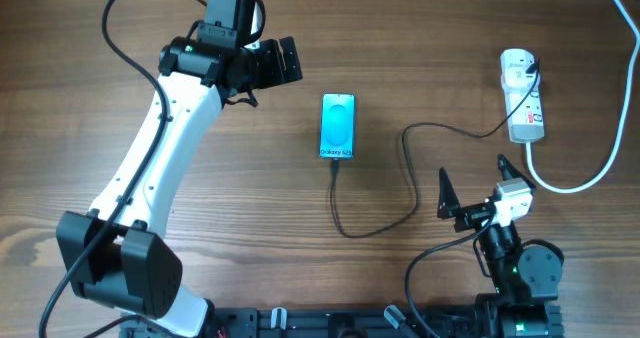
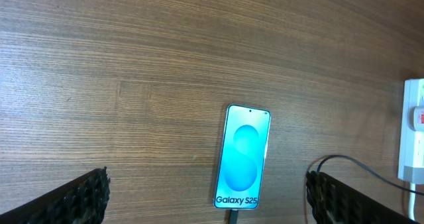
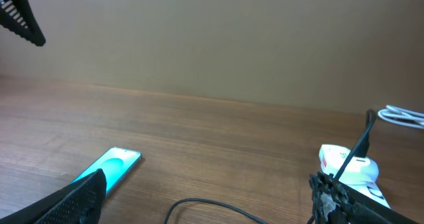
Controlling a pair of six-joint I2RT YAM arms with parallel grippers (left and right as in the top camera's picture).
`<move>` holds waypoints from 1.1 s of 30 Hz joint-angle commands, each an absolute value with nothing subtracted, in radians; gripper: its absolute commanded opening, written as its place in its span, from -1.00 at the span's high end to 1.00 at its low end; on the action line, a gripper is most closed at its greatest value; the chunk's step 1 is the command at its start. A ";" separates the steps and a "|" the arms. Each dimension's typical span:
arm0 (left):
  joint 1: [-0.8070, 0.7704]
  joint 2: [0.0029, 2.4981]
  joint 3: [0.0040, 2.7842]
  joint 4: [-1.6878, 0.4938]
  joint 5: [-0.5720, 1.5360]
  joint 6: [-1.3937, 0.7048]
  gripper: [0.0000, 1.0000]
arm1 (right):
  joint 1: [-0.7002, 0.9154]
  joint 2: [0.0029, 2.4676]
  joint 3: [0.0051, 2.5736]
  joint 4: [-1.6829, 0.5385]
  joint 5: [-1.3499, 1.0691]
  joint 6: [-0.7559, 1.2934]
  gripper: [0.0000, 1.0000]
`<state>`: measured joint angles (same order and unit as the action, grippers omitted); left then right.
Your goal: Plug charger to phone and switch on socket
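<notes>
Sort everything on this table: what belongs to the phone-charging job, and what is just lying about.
For the job:
- phone
- charger, the thin black cable
- socket, the white power strip

Lying about:
- no loose extras to be seen
- only the socket's own white cord and the wooden table

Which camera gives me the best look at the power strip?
Overhead: the whole power strip shows, with the black cable running from its top. Left wrist catches only its edge; right wrist sees one end, low in frame.
</notes>
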<state>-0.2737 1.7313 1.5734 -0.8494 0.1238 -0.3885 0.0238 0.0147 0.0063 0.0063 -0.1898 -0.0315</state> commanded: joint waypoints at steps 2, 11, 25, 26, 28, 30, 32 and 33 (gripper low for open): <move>-0.273 1.737 1.573 -0.850 0.114 -0.401 -1.00 | 0.031 0.003 0.006 0.002 -0.150 0.004 -1.00; -0.273 1.737 1.573 -0.850 0.114 -0.401 -1.00 | 0.031 0.004 0.006 0.009 -0.157 0.003 -1.00; -0.273 1.737 1.573 -0.850 0.114 -0.401 -1.00 | 0.031 0.004 0.006 0.009 -0.157 0.003 -1.00; -0.273 1.737 1.573 -0.850 0.114 -0.401 -1.00 | 0.031 0.004 0.006 0.009 -0.157 0.003 -1.00; -0.273 1.737 1.573 -0.850 0.114 -0.401 -1.00 | 0.031 0.004 0.006 0.009 -0.157 0.003 -1.00; -0.273 1.737 1.573 -0.860 0.113 -0.400 -1.00 | 0.031 0.004 0.006 0.010 -0.157 0.003 -1.00; -0.272 1.737 1.573 -0.862 0.113 -0.397 -1.00 | 0.031 0.004 0.006 0.009 -0.157 0.003 -1.00; -0.272 1.737 1.573 -0.864 0.099 -0.397 -1.00 | 0.031 0.004 0.006 0.010 -0.157 0.002 -1.00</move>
<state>-0.2737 1.7313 1.5734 -0.8608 0.1238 -0.3885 0.0238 0.0147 0.0063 0.0040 -0.1745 -0.0120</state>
